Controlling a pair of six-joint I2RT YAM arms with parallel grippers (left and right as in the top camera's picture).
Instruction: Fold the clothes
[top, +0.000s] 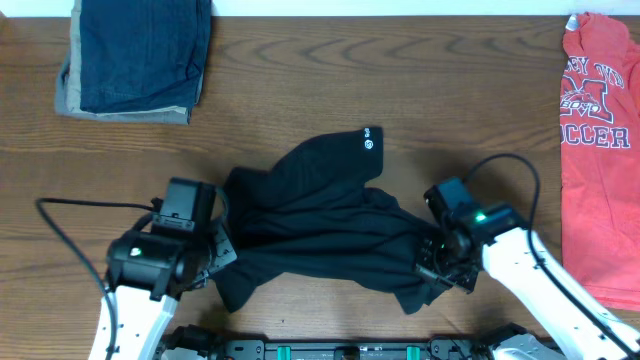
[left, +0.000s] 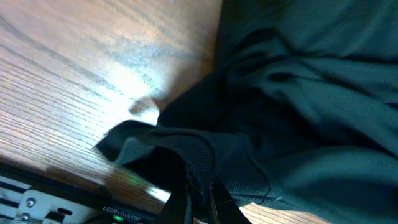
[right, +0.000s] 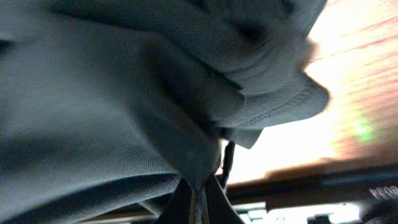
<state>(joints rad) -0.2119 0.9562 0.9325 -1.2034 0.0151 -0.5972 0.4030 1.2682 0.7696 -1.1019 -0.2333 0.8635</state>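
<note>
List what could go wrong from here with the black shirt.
1. The black shirt lies crumpled and the left jaws and right jaws are shut on bunched folds; lifting may carry several layers instead of spreading it.
2. The right jaws hold a narrow pinch of fabric, which could slip out.
3. The red T-shirt lies near the right arm; a wide swing might drag it.

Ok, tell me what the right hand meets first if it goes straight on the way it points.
The black shirt: the right hand is shut on it, and its bunched folds seem to fill the way ahead.
</note>
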